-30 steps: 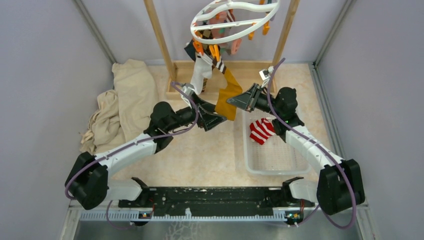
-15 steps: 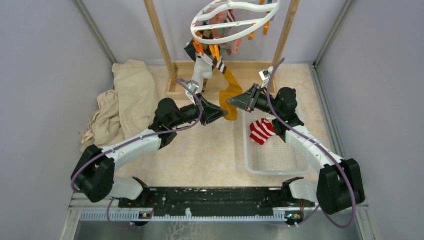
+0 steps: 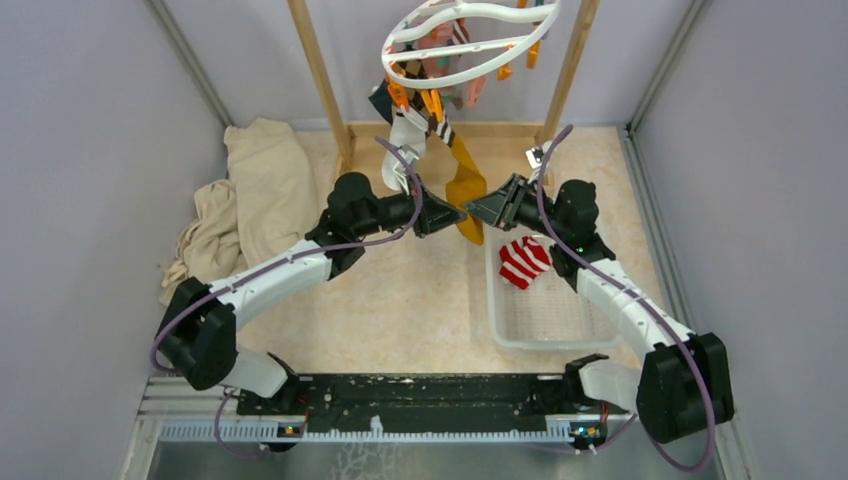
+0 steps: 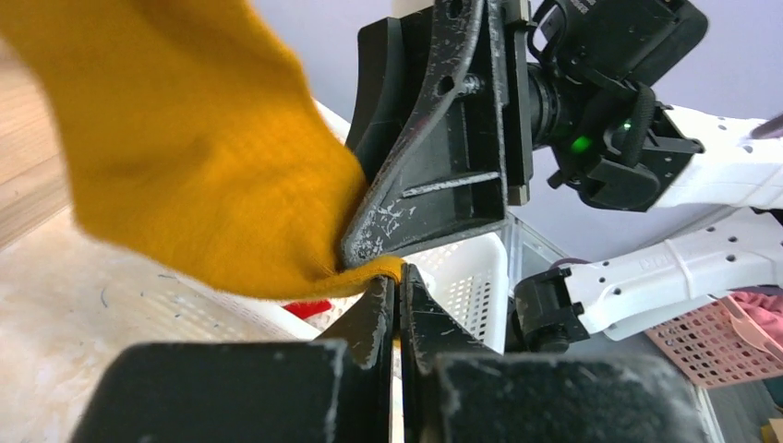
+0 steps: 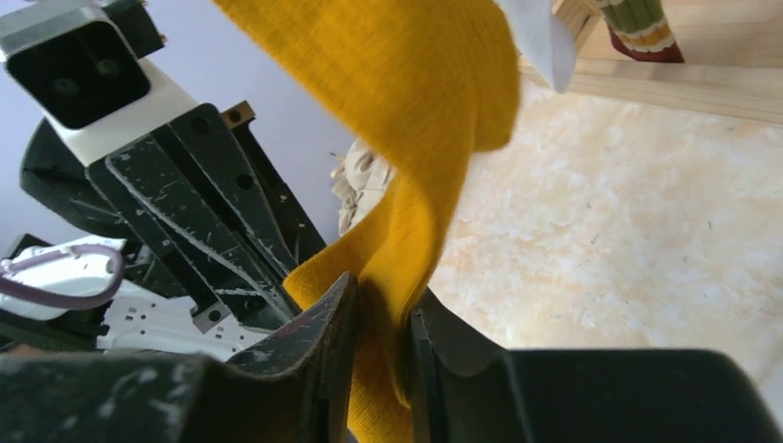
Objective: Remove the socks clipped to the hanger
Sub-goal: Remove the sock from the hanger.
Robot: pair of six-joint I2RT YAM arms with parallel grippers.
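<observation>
The white ring hanger (image 3: 452, 77) hangs from a wooden frame with several socks clipped under it. A mustard yellow sock (image 3: 467, 185) hangs from an orange clip, beside a white sock (image 3: 405, 150). My left gripper (image 3: 455, 217) is shut on the yellow sock's lower edge (image 4: 203, 166); in the left wrist view its jaws (image 4: 398, 277) pinch a yellow fold. My right gripper (image 3: 472, 210) meets it from the right. In the right wrist view its fingers (image 5: 379, 305) stand apart, with the yellow sock (image 5: 406, 92) loose between them. A red-white striped sock (image 3: 523, 262) lies in the basket.
A white perforated basket (image 3: 495, 300) sits on the floor under the right arm. A beige cloth heap (image 3: 255, 190) lies at the left wall. The wooden frame's posts (image 3: 320, 75) and base board stand just behind both grippers.
My left gripper has moved right to the yellow sock and shut on its lower edge. My right gripper's jaws, shut on that sock before, have parted.
</observation>
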